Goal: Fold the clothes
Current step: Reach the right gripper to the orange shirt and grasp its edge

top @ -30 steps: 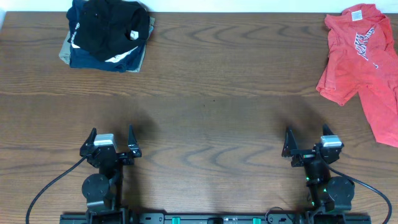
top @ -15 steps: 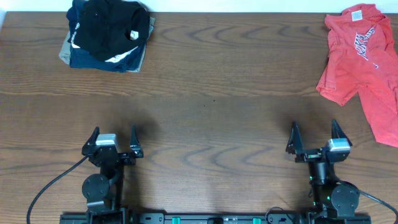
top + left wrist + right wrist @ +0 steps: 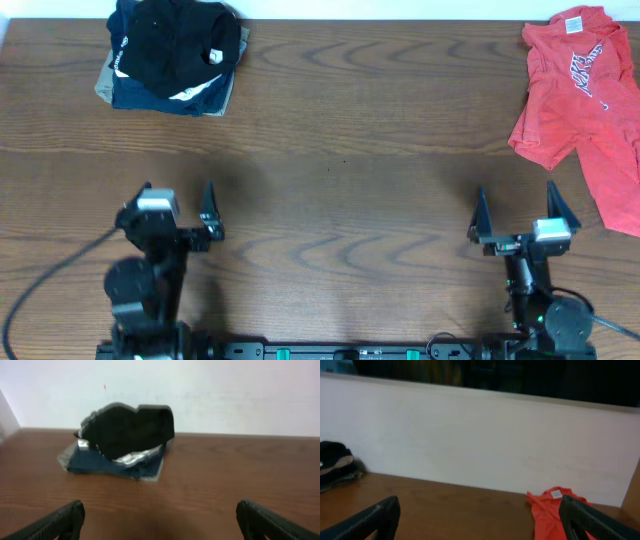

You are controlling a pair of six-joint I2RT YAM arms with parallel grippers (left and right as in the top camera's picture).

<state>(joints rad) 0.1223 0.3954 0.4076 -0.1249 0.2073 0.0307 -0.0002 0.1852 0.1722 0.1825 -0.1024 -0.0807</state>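
Only overhead shows lettering (image 3: 586, 68) on the T-shirt (image 3: 558, 112).

Left gripper (image 3: 177, 203) spread empty, right gripper (image 3: 517, 212) likewise

A shirt (image 3: 580, 90) is spread at the far right corner of the table (image 3: 340, 150), its collar end laid toward the far edge and its lower part trailed toward the near right. A pile of folded garments (image 3: 175, 55) is stacked at the far left corner, well apart from the shirt, with one garment laid on top of the others. The left gripper (image 3: 178, 190) is placed near the front edge on the left, the right gripper (image 3: 516, 195) near the front edge on the right. The table's middle is left between them. A wall (image 3: 225, 390) is seen behind the far edge.
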